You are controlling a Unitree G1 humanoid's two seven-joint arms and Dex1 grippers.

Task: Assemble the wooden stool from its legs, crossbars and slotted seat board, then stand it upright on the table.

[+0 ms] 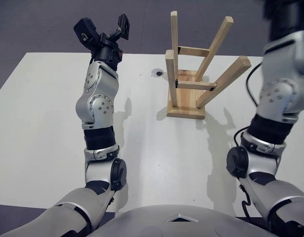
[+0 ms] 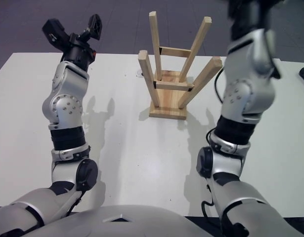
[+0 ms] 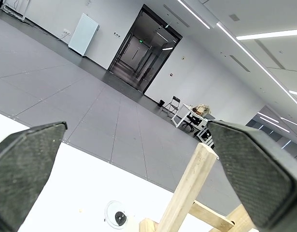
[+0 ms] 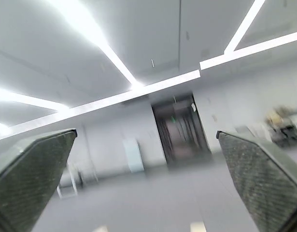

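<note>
White tbl (image 1: 43,123), grey-tiled flr (image 3: 90,121)

Bright, even light comes down from long ceiling strips (image 4: 114,54), which flare white at upper left of the right wrist view. The white tabletop (image 1: 43,123) glows without harsh glare; soft faint shadows spread either side of the stool (image 1: 196,85)

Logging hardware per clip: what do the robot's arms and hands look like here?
Both arms are silver-grey shells with black joint bands; the left arm shows round screw dots on its rounded housing. A black cable loops beside the right arm. The left hand and right hand are dark, two-fingered, with wedge-shaped pads of rough woven texture.
</note>
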